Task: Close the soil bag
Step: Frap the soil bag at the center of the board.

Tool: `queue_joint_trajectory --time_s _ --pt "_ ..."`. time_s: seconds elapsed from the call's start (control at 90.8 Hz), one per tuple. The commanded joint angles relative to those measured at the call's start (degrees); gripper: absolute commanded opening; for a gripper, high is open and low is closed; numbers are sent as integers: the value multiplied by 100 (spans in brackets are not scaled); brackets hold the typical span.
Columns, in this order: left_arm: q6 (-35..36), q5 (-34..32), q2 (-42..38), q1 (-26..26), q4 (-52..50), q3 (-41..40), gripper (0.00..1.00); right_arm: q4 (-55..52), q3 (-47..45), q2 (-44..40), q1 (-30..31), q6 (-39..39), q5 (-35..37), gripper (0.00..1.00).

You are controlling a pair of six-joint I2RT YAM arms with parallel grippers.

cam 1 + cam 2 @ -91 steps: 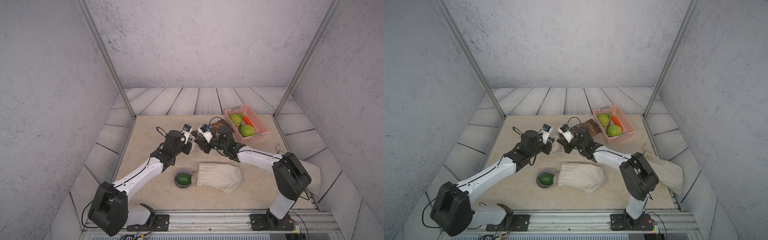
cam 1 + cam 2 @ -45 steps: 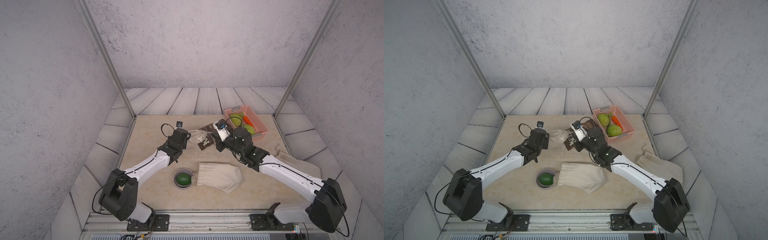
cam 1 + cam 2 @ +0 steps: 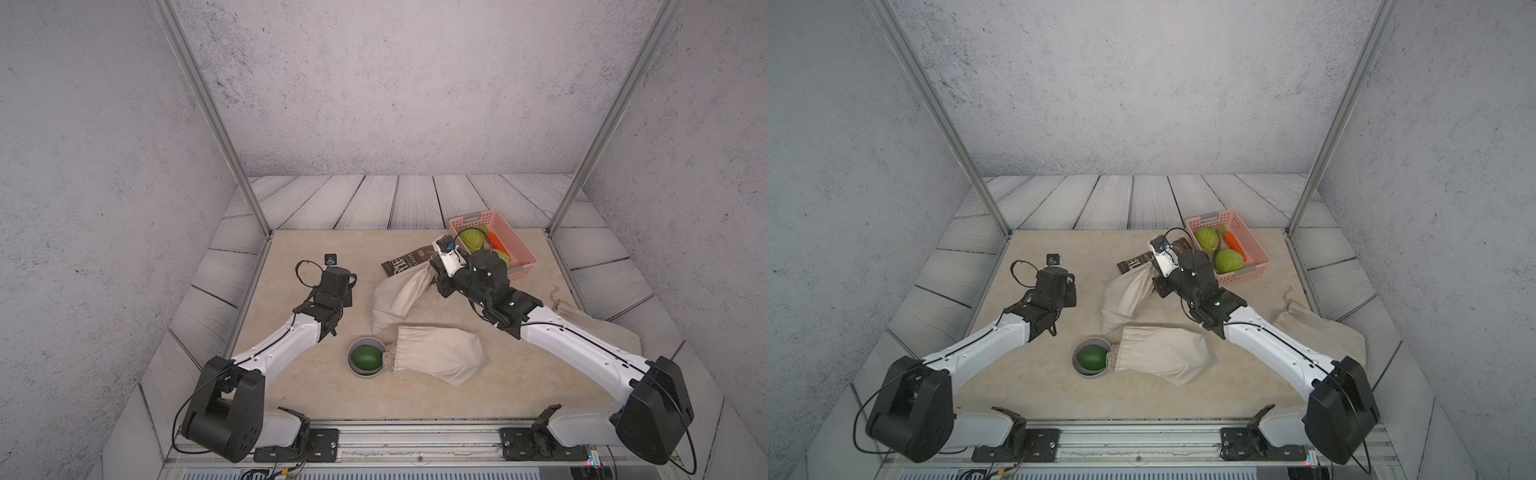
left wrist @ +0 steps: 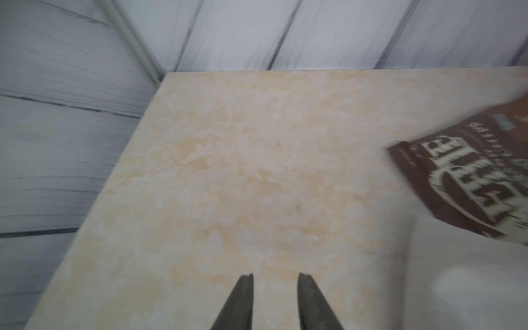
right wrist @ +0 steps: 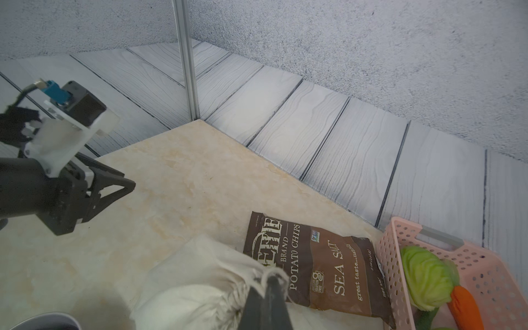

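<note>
Plainly, chip bag (image 5: 328, 271) beside soil bag (image 5: 200, 274) reads "SEA SALT".

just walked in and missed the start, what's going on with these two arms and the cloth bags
Two robot arms are working on closing a cloth soil bag that lies on the table next to a chip bag. The right pincer is shut on the bag's drawstring at the gathered mouth, which looks cinched. The left pincer is off to the side over the table, jaws parted and holding nothing.
</note>
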Motion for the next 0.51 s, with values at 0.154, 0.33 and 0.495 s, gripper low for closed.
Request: queue_joint_trajectory --time_s 0.154,0.33,0.495 --pt "830 2744 -701 -705 1408 129 65 -600 308 -64 -4 -153 -542 0" --pt "1155 3486 -349 -1232 1447 623 74 -1069 491 -272 -5 -232 -676 0" --pt "1597 3494 172 -1648 1376 1056 74 -1428 643 -432 -7 -268 -704 0"
